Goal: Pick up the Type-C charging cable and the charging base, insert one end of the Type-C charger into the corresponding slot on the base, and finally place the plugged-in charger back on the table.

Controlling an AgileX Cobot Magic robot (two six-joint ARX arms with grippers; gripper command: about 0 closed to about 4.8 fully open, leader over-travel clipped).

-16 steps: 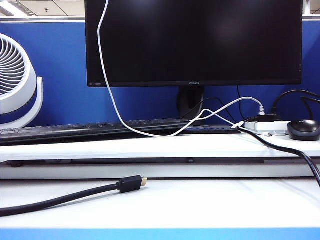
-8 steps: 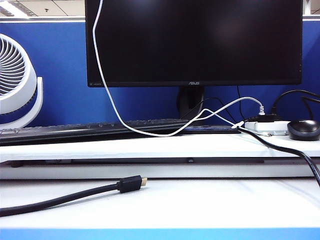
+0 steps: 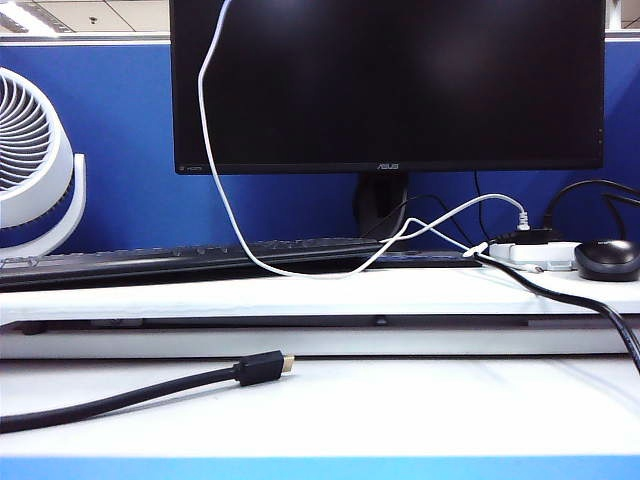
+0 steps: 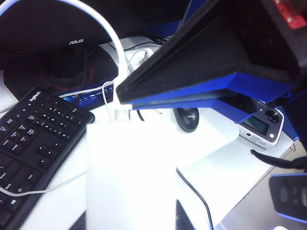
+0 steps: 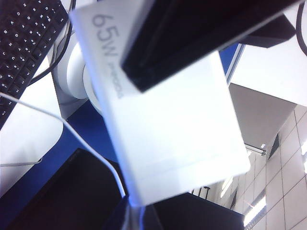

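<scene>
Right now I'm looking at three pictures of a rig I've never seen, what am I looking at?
A two-armed robot; each arm ends in a two-finger tool. One picture is from a fixed camera facing the table: no arm shows, a black cable lies flat, the Type-C charging cable hangs from above. The others are from wrist cameras. The left tool seems to grip the charging base, cable plug at its end. The right tool is close by; its grip is unclear.

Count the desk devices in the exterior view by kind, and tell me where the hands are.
Monitor: 1
Keyboard: 1
Mouse: 1
Fan: 1
Power strip: 1
Total: 5
Hands: 0 there; wrist views show the left hand gripping the charging base, the right hand holding the Type-C charging cable at its plug.
</scene>
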